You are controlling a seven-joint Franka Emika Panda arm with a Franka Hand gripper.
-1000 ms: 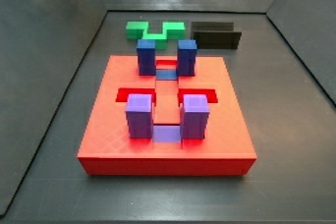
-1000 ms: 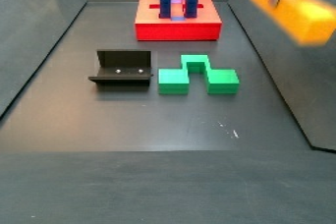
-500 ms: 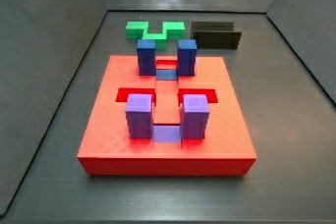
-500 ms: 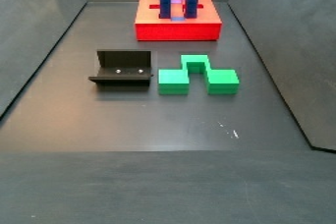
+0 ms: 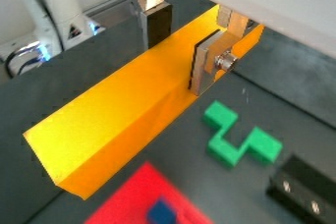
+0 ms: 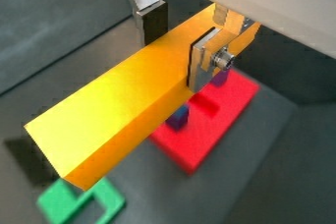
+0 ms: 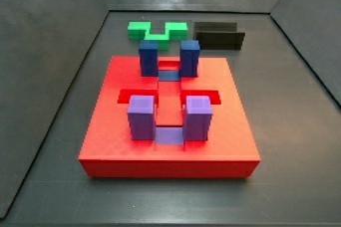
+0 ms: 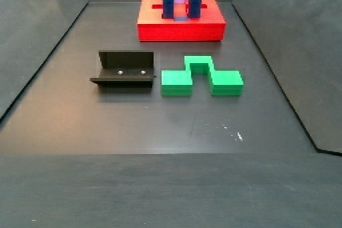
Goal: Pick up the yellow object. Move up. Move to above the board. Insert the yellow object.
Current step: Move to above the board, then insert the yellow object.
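Observation:
In both wrist views my gripper [image 5: 182, 43] [image 6: 179, 43] is shut on the yellow object [image 5: 132, 100] [image 6: 125, 100], a long yellow-orange bar clamped across its width near its middle. Gripper and bar are out of both side views. The board [image 7: 114, 141] [image 8: 181, 30] is a red slab with recesses and blue and purple upright blocks. It lies on the floor. A wrist view shows it far below the bar [image 6: 217, 120], and its corner shows in a wrist view [image 5: 132, 194].
A green notched block [image 7: 160, 30] [image 8: 201, 77] [image 5: 243, 140] lies beside the board. The fixture [image 7: 220, 34] [image 8: 124, 70] [image 5: 308, 184] stands next to the green block. Dark sloped walls enclose the floor.
The yellow bar showed at the top edge of both side views a second ago. It has risen out of them with the gripper. Nothing on the floor has moved.

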